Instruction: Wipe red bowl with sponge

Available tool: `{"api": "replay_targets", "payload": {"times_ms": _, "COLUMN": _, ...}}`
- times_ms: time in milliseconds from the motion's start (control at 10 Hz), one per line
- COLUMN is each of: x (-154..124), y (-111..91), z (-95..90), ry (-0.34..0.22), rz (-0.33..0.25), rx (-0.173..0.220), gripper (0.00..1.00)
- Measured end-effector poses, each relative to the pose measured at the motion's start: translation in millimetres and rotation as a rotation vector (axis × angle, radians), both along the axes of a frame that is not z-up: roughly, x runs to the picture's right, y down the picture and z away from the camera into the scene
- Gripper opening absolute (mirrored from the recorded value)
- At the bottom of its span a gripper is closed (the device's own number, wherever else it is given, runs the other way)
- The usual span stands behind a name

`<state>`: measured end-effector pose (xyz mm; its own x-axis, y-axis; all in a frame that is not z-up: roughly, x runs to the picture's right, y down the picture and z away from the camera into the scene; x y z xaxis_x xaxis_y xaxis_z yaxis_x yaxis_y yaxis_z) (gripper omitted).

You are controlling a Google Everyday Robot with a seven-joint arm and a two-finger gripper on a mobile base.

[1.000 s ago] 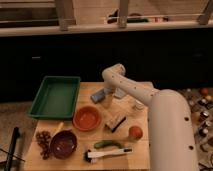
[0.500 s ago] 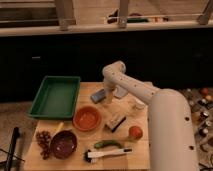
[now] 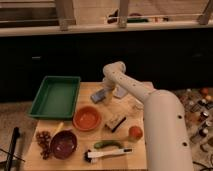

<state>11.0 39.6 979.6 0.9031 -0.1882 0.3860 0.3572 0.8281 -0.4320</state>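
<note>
Camera view looks down on a wooden table [image 3: 75,162], where the white arm reaches to the far side and the gripper [image 3: 107,94] sits low, right against the sponge [image 3: 97,95], just off the right end of the green tray [image 3: 55,97]. Whether it is open or closed, or has hold of the sponge, cannot be told. The red bowl [image 3: 87,118] stands apart from both, nearer the camera by the tray's near corner, with a tan block [image 3: 116,122] beside it and a maroon bowl [image 3: 63,143] in front.
</note>
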Motion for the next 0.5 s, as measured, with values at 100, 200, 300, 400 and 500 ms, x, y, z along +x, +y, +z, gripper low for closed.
{"api": "replay_targets", "payload": {"times_ms": 100, "x": 0, "y": 0, "z": -0.3, "ry": -0.009, "rz": -0.003, "rx": -0.003, "gripper": 0.80}}
{"api": "replay_targets", "payload": {"times_ms": 200, "x": -2, "y": 1, "z": -0.8, "ry": -0.023, "rz": -0.011, "rx": -0.011, "gripper": 0.80}}
{"api": "replay_targets", "payload": {"times_ms": 300, "x": -6, "y": 4, "z": -0.1, "ry": -0.040, "rz": -0.021, "rx": -0.024, "gripper": 0.80}}
{"api": "replay_targets", "payload": {"times_ms": 400, "x": -9, "y": 5, "z": 1.2, "ry": -0.050, "rz": -0.030, "rx": -0.033, "gripper": 0.80}}
{"api": "replay_targets", "payload": {"times_ms": 500, "x": -15, "y": 7, "z": 3.1, "ry": -0.061, "rz": -0.040, "rx": -0.041, "gripper": 0.79}}
